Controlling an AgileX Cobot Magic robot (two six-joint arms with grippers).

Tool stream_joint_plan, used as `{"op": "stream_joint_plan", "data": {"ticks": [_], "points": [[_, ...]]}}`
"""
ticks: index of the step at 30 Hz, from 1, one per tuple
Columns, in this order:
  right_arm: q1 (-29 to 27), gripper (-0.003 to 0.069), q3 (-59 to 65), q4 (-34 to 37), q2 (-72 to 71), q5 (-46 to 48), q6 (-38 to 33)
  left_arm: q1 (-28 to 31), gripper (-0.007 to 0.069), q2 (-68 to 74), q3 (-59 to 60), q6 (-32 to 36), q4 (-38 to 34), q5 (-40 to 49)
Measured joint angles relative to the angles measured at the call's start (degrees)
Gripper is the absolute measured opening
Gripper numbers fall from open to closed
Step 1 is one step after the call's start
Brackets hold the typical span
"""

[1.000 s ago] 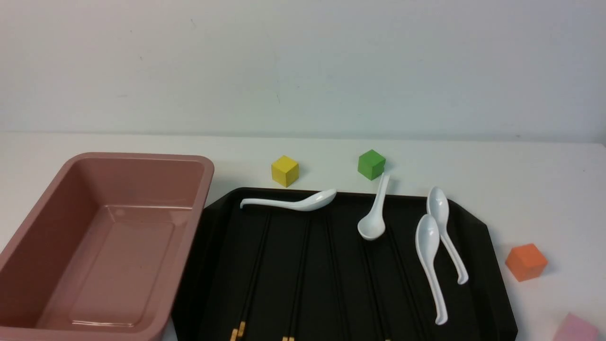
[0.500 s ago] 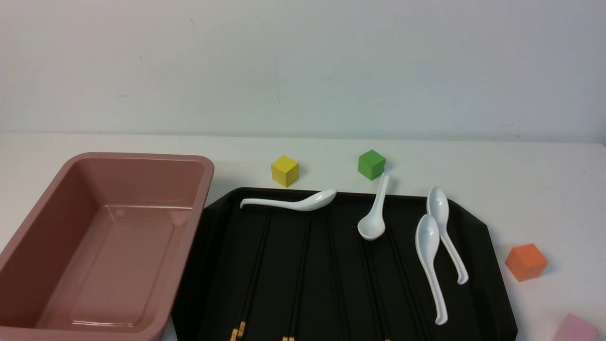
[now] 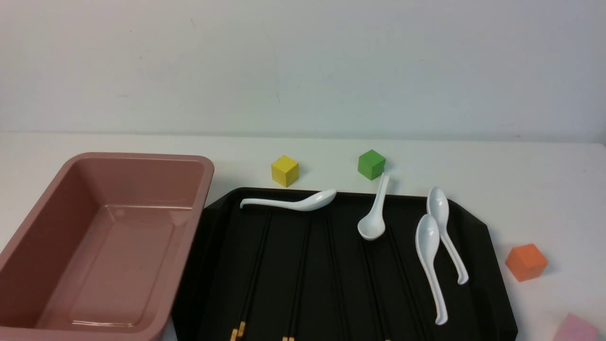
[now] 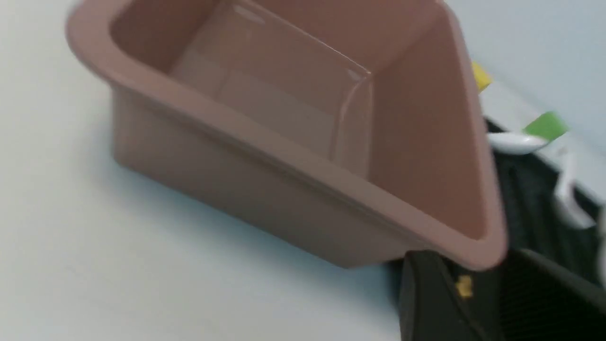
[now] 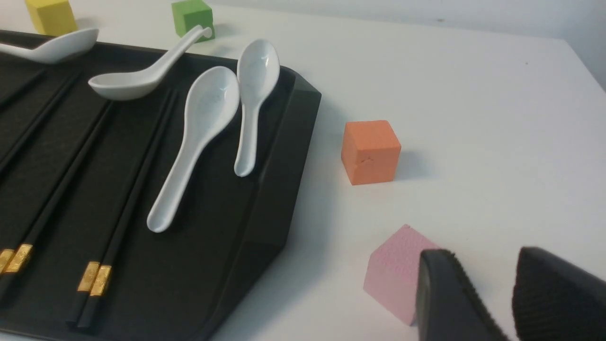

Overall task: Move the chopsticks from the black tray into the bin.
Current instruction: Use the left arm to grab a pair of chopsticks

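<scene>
Several black chopsticks [image 3: 255, 272] with gold butt ends lie lengthwise on the black tray [image 3: 492, 284], side by side. The pink bin [image 3: 142, 157] stands empty, touching the tray's left side. Neither gripper shows in the front view. In the blurred left wrist view my left gripper [image 4: 478, 279] is open and empty at the bin's [image 4: 284, 156] near corner, with a gold chopstick end [image 4: 464, 286] between its fingers. In the right wrist view my right gripper [image 5: 485, 265] is open and empty over the white table, right of the tray [image 5: 279, 180] and its chopsticks [image 5: 129, 199].
Several white spoons [image 3: 428, 265] lie on the tray's far and right parts; one [image 3: 376, 213] leans over the far rim. A yellow block [image 3: 285, 170] and a green block [image 3: 371, 164] sit behind the tray. An orange block [image 3: 525, 261] and a pink block [image 5: 397, 274] sit to its right.
</scene>
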Motion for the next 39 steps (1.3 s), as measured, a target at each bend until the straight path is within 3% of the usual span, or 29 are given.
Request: {"op": "stream_joint_plan", "data": {"ticks": [4,13,16,19,22,31,34,39], "points": [[0.0,0.024,0.0,0.0,0.0,0.0,0.0,0.0,0.0239,0.0,0.0,-9.49,-15.53,-2.36],[0.0,0.024,0.0,0.06,0.0,0.0,0.0,0.0,0.0227,0.0,0.0,-12.59,-24.52,-11.05],[0.0,0.024,0.0,0.06,0.0,0.0,0.0,0.0,0.0145,0.0,-3.12,-10.77,-26.99,-14.07],[0.0,0.024,0.0,0.06,0.0,0.0,0.0,0.0,0.002,0.86,-11.95,-2.5,-25.57,-13.52],[0.0,0.024,0.0,0.06,0.0,0.0,0.0,0.0,-0.0013,7.9,-22.99,6.48,-23.04,-6.4],[0.0,0.024,0.0,0.06,0.0,0.0,0.0,0.0,-0.0013,52.27,-52.36,20.73,-7.14,41.69],[0.0,0.024,0.0,0.06,0.0,0.0,0.0,-0.31,-0.0013,60.74,-56.03,22.01,-6.56,45.78],[0.0,0.024,0.0,0.06,0.0,0.0,0.0,-11.53,-0.0013,71.94,-58.22,16.93,-4.84,40.89]]}}
